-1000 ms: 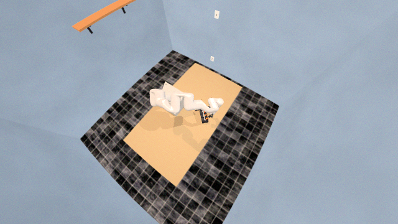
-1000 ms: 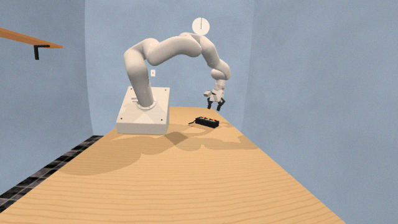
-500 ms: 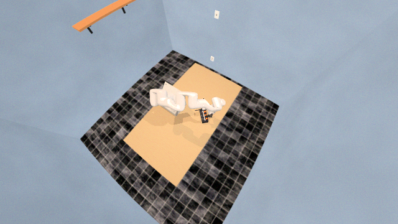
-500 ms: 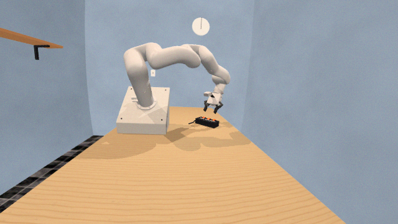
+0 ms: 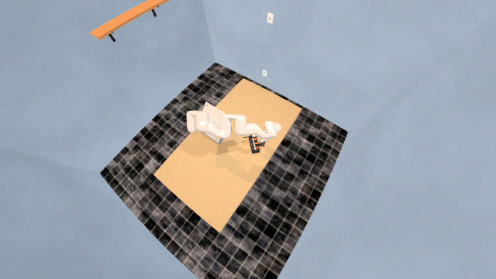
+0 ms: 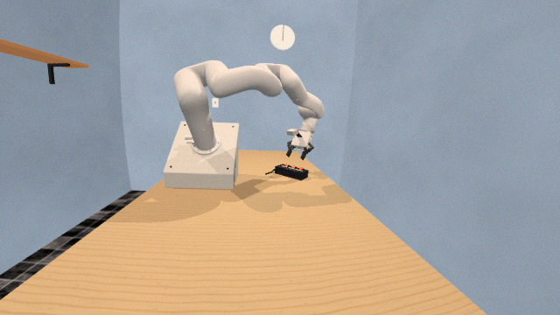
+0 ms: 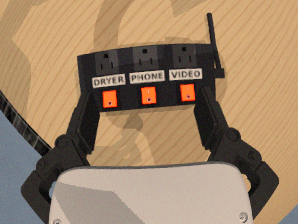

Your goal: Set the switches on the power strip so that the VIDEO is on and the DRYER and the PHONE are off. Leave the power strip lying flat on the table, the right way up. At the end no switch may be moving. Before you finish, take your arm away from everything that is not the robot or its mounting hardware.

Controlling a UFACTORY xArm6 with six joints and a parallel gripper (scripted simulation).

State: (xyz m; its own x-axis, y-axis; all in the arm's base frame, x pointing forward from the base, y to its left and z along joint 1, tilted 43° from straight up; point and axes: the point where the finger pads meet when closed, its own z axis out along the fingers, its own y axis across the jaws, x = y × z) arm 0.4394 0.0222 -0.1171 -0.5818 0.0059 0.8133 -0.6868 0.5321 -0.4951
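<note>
The black power strip (image 7: pixel 148 79) lies flat and right way up on the wooden table, near its far right edge in the exterior and top views (image 6: pixel 291 171) (image 5: pixel 255 144). It carries three orange rocker switches labelled DRYER (image 7: pixel 109 99), PHONE (image 7: pixel 149 96) and VIDEO (image 7: pixel 188 92). I cannot tell from their look which are on. My gripper (image 7: pixel 146 99) (image 6: pixel 300 151) hangs a little above the strip, wide open and empty. In the wrist view its two fingers reach toward the strip's two ends, with the three switches between them.
The strip's black cord (image 7: pixel 212 32) runs off from its VIDEO end. The robot's white base box (image 6: pixel 202 161) stands to the left of the strip. The table edge and the blue wall are close on the right. A wooden shelf (image 6: pixel 39 57) hangs high on the left wall.
</note>
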